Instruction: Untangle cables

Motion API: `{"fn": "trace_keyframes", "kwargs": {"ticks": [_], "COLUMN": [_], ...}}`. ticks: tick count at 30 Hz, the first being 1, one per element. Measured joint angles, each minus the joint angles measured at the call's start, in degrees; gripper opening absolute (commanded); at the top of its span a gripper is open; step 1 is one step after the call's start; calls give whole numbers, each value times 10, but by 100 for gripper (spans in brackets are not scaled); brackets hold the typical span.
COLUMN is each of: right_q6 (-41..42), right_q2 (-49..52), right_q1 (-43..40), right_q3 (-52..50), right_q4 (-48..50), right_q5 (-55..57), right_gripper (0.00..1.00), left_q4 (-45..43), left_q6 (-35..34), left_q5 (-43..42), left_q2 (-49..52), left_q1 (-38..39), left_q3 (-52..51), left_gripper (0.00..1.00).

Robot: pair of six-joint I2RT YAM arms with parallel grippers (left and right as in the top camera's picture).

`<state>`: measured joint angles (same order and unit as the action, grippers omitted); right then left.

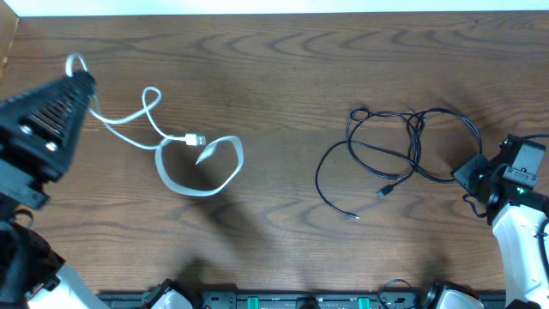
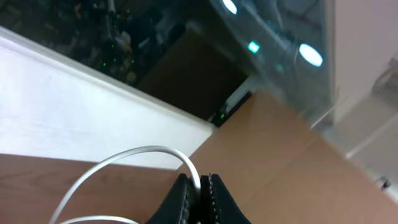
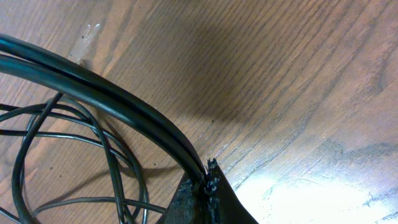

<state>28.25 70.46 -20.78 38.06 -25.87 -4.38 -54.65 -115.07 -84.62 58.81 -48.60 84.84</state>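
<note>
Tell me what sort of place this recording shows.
Probably a robotics lab bench: two white robot arms with black grippers stand at a brown wood-grain table with a thin white cable and tangled thin black cable; green-lit equipment shows beyond.

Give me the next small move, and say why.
Probably draw the right gripper, shut on the black cable, slightly rightward: that cable lies in overlapping loops, while the white cable, pinched in the left gripper, already lies well apart from it.
</note>
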Motion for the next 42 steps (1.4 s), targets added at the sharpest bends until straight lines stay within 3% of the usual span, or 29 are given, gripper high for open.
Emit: {"fn": "trace_keyframes", "kwargs": {"ticks": [8,22,29,32,35,39,42], "right_q6": [0,-1,-2,-2,-2,-2,-2], "right_q2": [0,0,0,0,0,0,0], "right_q1": [0,0,0,0,0,0,0], "right_q3": [0,0,0,0,0,-1,-1], "right_q4": [0,0,2,2,3,3,2], "right_q5": [-4,-6,-6,-6,-7,-8,-8], "right_gripper": [1,1,1,1,1,1,1], "left_q4": [97,280,356,448,603,805,870], "left_q6": [46,62,73,96,152,249,320], "left_q5": [50,99,131,163,213,333,429], "left_q2": [57,165,208,209,212,226,247], "left_q1": [0,2,57,99,157,262,343], "left_q3": [31,218,306,316,322,321,320], "left_gripper": [7,7,8,8,7,7,8]}}
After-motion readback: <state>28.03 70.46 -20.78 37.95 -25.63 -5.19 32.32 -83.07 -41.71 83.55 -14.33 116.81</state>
